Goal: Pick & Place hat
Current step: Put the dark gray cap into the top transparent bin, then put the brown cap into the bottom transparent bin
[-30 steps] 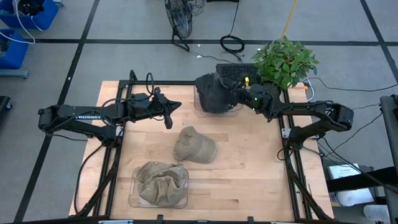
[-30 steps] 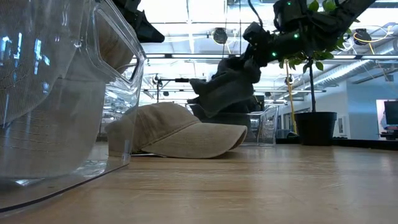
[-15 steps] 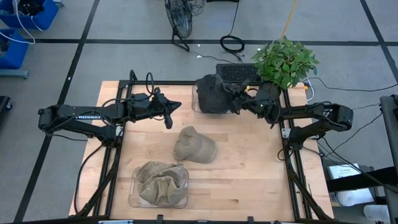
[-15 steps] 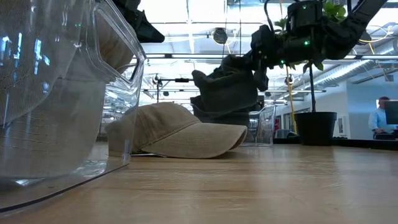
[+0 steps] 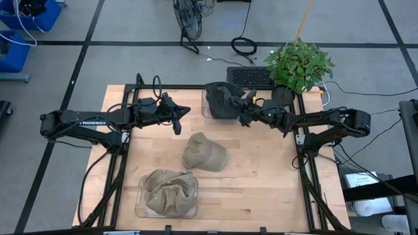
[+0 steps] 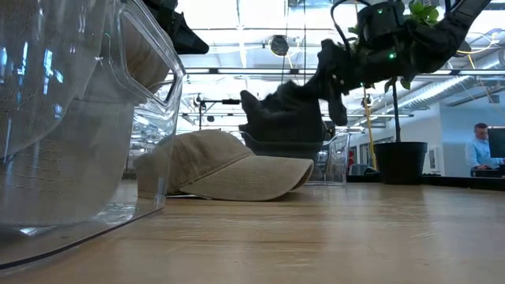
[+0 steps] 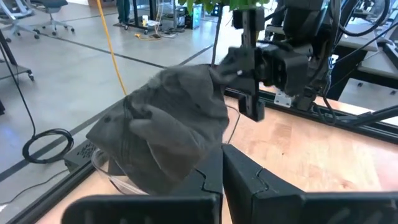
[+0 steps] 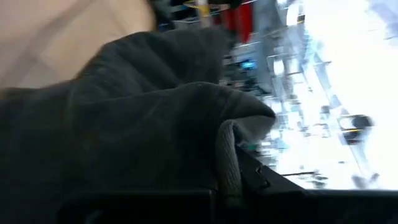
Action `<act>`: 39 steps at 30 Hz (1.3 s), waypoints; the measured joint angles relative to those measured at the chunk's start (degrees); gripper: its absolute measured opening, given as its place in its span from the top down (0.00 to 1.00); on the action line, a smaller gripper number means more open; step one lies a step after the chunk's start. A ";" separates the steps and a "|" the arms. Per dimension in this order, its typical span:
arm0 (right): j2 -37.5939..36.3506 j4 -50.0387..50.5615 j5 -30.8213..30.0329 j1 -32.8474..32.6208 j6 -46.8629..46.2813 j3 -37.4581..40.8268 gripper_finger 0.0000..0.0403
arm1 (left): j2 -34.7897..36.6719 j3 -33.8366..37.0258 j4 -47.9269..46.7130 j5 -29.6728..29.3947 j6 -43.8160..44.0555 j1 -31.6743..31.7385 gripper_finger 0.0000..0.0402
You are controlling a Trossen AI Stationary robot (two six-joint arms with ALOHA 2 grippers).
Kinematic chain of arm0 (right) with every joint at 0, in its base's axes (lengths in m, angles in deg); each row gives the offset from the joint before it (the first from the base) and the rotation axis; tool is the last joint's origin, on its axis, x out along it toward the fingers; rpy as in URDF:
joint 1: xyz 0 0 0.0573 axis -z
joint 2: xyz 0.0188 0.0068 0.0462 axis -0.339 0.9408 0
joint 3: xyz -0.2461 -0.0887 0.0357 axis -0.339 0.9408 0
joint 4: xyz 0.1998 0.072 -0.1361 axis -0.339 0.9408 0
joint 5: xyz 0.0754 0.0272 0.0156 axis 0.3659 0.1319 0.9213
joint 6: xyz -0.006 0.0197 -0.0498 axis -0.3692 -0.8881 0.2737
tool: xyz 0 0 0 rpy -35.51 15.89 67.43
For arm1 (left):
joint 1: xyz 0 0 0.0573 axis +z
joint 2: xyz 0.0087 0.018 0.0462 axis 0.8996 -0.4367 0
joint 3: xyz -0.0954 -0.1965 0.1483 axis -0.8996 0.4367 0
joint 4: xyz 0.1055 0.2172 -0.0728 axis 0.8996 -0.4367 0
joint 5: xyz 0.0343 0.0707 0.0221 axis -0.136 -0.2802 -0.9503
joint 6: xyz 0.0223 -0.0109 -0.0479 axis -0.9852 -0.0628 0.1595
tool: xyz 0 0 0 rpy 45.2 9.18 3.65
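Observation:
A dark grey hat (image 5: 222, 101) hangs at the far middle of the table, over a clear container (image 5: 204, 115). It also shows in the low view (image 6: 284, 114) and the left wrist view (image 7: 168, 124). My right gripper (image 5: 245, 112) is shut on it from its right. A tan hat (image 5: 204, 151) lies on its brim and crown in the table's middle. My left gripper (image 5: 177, 119) is shut and empty, above the table to the left of the dark hat. My right gripper pinches a folded edge of the dark hat (image 8: 231, 146) between its two fingers, at the hat's right side. The fingers come roughly level from the table's right. The hat hangs slack from the fingers, its lower part (image 7: 149, 180) down inside the clear container's rim.
A clear bin (image 5: 168, 194) with tan hats stands at the near left and fills the low view's left (image 6: 79, 118). A potted plant (image 5: 297, 64) stands at the far right corner. Bare wood lies right of the tan hat.
My right gripper has gone down and a little toward the table's near edge, turning at the wrist, still shut on the dark hat. The hat has swung and come lower over the clear container.

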 joint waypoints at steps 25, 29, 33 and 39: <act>-2.21 7.59 -15.03 -0.36 -30.69 4.81 0.77 | 0.00 0.00 -0.07 -0.61 -1.90 0.00 0.99; -3.96 7.72 -15.01 -0.34 -30.74 4.81 0.66 | 0.00 0.00 -0.07 -0.61 -1.90 0.00 0.96; -5.86 7.95 -15.06 -0.36 -32.64 4.84 0.53 | 0.00 0.00 -0.08 -0.63 -1.97 0.00 0.98; -10.09 16.10 -15.07 -0.44 -40.77 4.83 0.38 | 0.00 0.00 -0.11 -0.64 -3.71 0.00 0.96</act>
